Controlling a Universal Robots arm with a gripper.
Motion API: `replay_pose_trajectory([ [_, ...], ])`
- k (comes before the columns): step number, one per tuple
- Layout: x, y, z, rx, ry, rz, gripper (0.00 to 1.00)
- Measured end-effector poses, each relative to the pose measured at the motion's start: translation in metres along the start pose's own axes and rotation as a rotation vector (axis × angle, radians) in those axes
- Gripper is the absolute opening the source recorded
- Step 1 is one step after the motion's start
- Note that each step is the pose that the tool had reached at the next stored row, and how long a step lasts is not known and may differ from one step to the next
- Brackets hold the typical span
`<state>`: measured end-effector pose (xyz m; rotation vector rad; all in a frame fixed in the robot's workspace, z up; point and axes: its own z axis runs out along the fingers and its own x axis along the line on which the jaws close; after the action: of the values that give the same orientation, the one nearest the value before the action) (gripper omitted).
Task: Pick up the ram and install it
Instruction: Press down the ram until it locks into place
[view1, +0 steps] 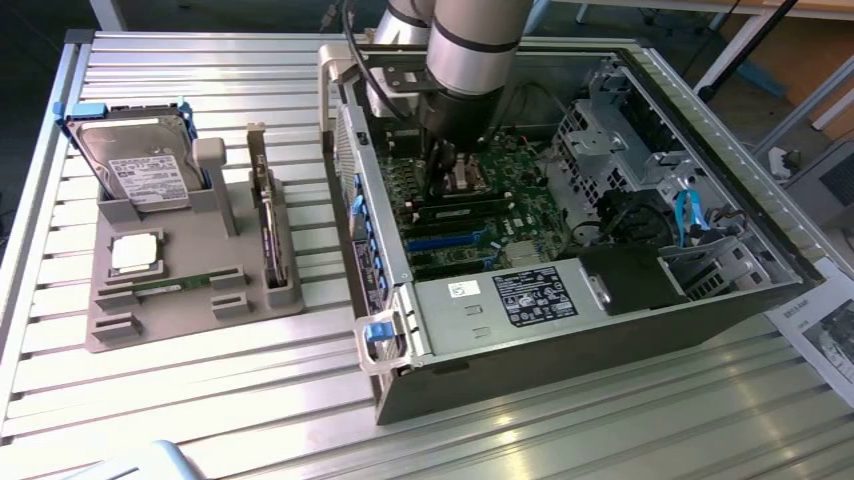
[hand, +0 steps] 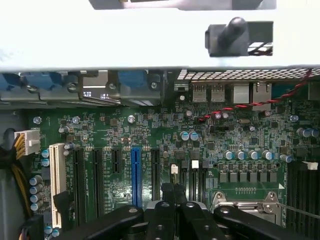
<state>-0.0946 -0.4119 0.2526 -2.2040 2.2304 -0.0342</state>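
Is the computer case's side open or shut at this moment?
Open. In the exterior view the computer case lies on its side with no panel over it, so the motherboard is exposed and the arm reaches down inside.

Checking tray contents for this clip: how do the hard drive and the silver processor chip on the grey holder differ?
The hard drive stands tilted on edge in a slot; the processor chip lies flat. The hard drive is much larger and carries a white label; the processor chip is small, square and plain. Both sit on the grey holder.
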Motion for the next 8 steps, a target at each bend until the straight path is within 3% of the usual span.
replay_pose_trajectory([
  [8,-0.001,-0.0004,-0.02,0.0001,0.0065,0.0,0.1],
])
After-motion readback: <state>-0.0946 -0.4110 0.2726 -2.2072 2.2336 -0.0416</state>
